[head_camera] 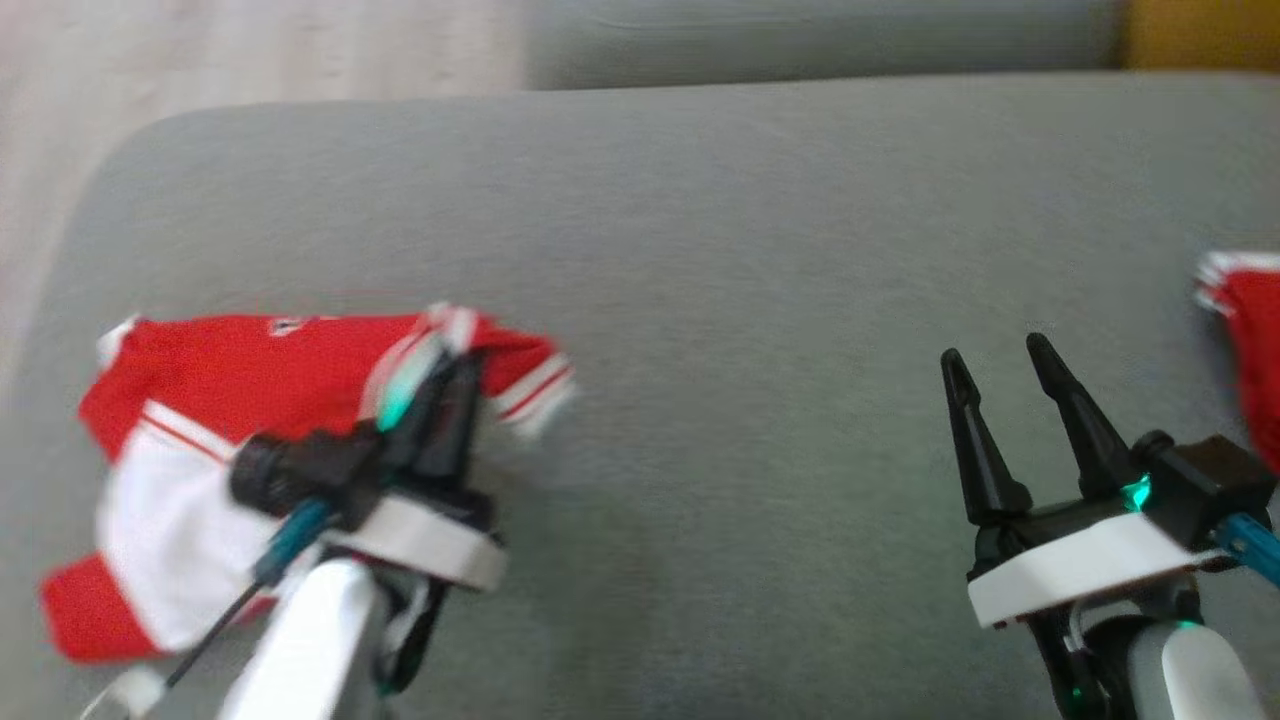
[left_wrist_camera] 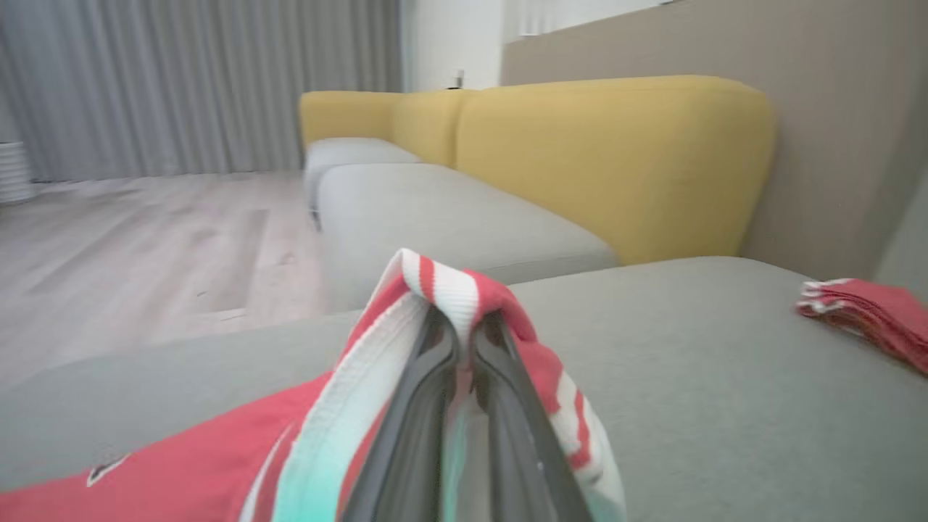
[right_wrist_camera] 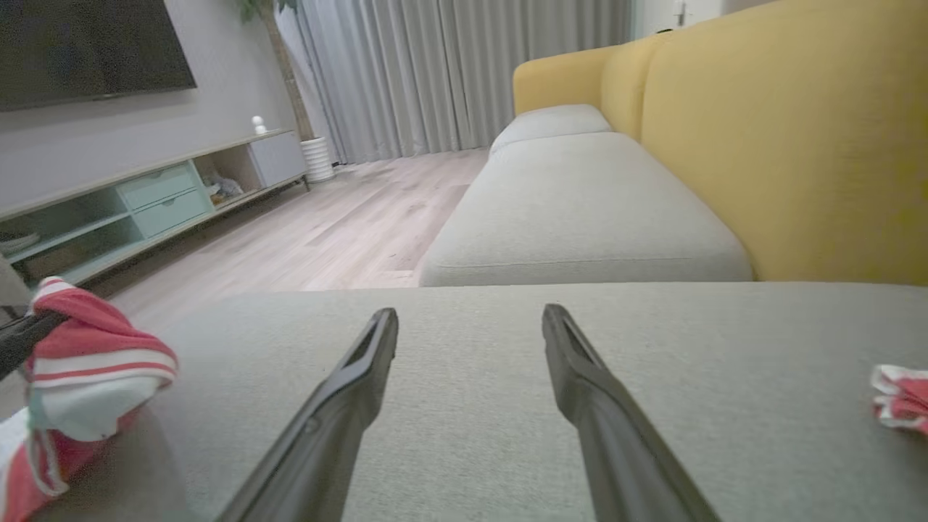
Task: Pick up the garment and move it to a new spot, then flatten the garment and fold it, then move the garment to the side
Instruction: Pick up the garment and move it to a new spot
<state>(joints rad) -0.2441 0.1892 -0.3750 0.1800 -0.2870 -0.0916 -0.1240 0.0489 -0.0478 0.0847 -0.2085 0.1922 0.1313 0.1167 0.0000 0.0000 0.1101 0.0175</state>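
Head view: left end effector (head_camera: 452, 372) clenched on garment (head_camera: 190, 420) striped edge, at cushion (head_camera: 700, 230) left side. Right end effector (head_camera: 995, 355) released, above cushion. Another red cloth (head_camera: 1252, 330) lies far right, well apart.

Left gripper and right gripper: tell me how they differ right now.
The left gripper is shut on a striped edge of the red-and-white garment; the right gripper is open and holds nothing. The left gripper has cloth draped over its tips; the right gripper's are bare, above the grey cushion. Both have two long dark fingers.
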